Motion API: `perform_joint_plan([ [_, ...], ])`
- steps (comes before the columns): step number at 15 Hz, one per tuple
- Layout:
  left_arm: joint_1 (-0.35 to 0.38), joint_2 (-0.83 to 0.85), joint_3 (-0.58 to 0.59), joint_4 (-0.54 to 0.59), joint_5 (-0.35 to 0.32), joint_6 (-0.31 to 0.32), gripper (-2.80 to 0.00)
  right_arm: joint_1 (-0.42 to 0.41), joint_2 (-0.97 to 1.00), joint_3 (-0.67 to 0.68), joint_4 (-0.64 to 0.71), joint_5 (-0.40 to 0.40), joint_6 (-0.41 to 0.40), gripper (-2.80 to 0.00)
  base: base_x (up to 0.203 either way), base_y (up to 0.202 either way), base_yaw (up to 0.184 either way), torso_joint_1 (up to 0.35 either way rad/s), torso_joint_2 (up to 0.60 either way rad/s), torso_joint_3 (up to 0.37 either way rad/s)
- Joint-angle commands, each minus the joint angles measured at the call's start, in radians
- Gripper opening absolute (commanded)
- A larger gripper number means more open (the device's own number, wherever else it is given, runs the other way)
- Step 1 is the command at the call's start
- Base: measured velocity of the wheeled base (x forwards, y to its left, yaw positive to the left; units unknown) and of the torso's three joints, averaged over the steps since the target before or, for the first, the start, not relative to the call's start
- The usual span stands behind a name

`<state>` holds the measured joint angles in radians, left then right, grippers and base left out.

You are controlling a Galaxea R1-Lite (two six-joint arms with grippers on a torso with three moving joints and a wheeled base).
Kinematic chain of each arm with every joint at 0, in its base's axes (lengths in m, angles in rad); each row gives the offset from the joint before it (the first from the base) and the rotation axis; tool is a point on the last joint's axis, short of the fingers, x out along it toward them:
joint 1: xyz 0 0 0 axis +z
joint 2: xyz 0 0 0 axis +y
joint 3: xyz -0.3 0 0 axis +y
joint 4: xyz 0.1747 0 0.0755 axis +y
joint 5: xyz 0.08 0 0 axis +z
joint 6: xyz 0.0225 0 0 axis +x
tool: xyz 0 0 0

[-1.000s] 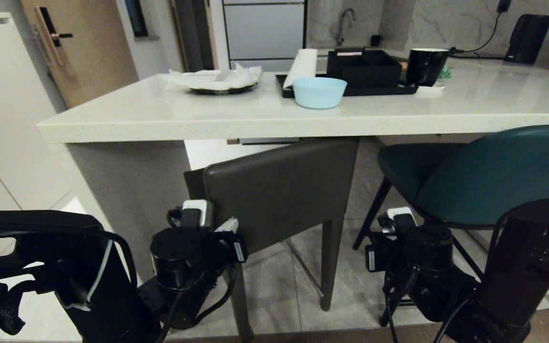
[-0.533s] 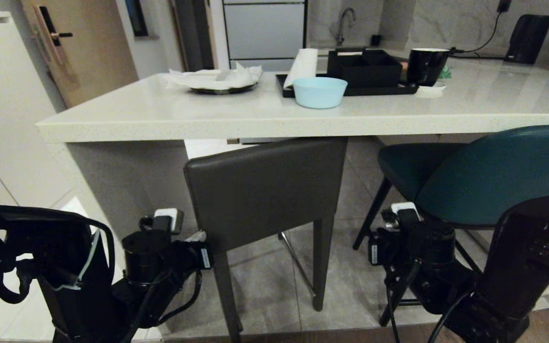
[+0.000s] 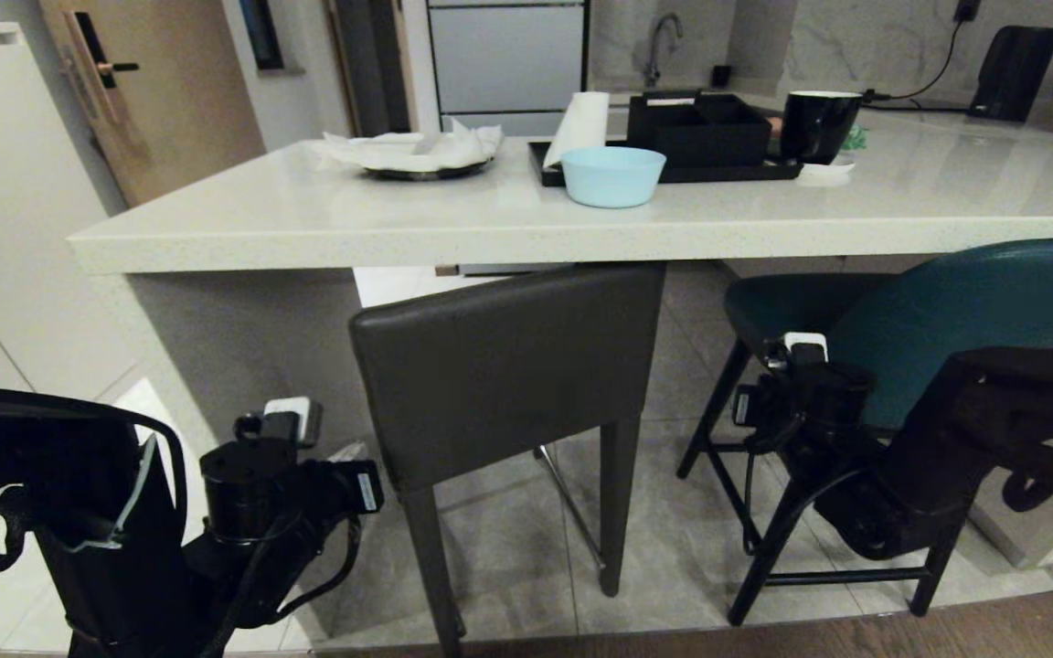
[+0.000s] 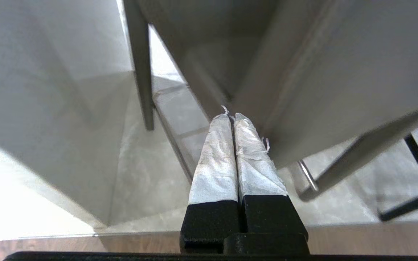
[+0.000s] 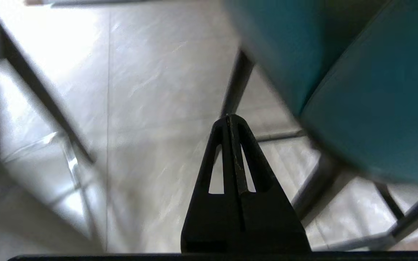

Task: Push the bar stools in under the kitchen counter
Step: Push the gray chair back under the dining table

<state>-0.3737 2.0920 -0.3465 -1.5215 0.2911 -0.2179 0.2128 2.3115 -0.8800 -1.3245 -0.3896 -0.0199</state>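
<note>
Standing at 12 o'clock: kitchen counter, thick cream-white speckled stone, glossy, with matching slab side panel.

Sitting partly under its edge at centre: dark grey stool, smooth leather, low rectangular back, square legs; back still outside the counter line.

Standing at 3 o'clock: teal stool, curved shell back, round seat, slim black legs with thin crossbars; seat only partly under the top.

Hovering at 8 o'clock, just beside the grey stool's left rear corner: left gripper, fingers wrapped in wrinkled white tape, pressed together, holding nothing.

Hanging just beside the teal seat's left edge, about 2 o'clock: right gripper, black tapered fingers with slot cut-outs, closed tight, gripping nothing.

Resting on the counter top: light blue bowl, inside not visible; dark plate carrying crumpled white paper; black tray carrying a black divided box, a white paper roll, and a black mug at its right end.

Lying below: grey matte floor tiles.
</note>
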Motion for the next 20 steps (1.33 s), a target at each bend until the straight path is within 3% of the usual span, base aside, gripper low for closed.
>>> perform_joint_plan([
  [1,0.005,-0.047,0.02,-0.009,0.002,-0.003,-2.8,-0.033,0.082,-0.139,0.018,0.003,-0.001,-2.8,0.0,0.0,0.0,0.0,0.0,0.0],
  [7,0.052,-0.009,-0.038,-0.009,0.014,0.0,-2.8,0.014,0.262,-0.604,0.208,0.056,0.004,-2.8,0.0,0.0,0.0,0.0,0.0,0.0],
  [12,0.05,0.046,-0.079,-0.009,0.101,0.004,-2.8,0.084,0.366,-0.908,0.411,0.067,0.026,-2.8,0.0,0.0,0.0,0.0,0.0,0.0],
  [14,0.056,0.068,-0.136,-0.009,0.123,0.033,-2.8,0.1,0.362,-0.921,0.438,0.089,0.031,-2.8,0.0,0.0,0.0,0.0,0.0,0.0],
  [16,0.114,0.095,-0.196,-0.004,0.155,0.062,-2.8,0.103,0.356,-0.921,0.439,0.095,0.029,-2.8,0.0,0.0,0.0,0.0,0.0,0.0],
  [20,0.153,0.101,-0.233,0.036,0.157,0.068,-2.8,0.122,0.335,-0.894,0.433,0.094,0.029,-2.8,0.0,0.0,0.0,0.0,0.0,0.0],
])
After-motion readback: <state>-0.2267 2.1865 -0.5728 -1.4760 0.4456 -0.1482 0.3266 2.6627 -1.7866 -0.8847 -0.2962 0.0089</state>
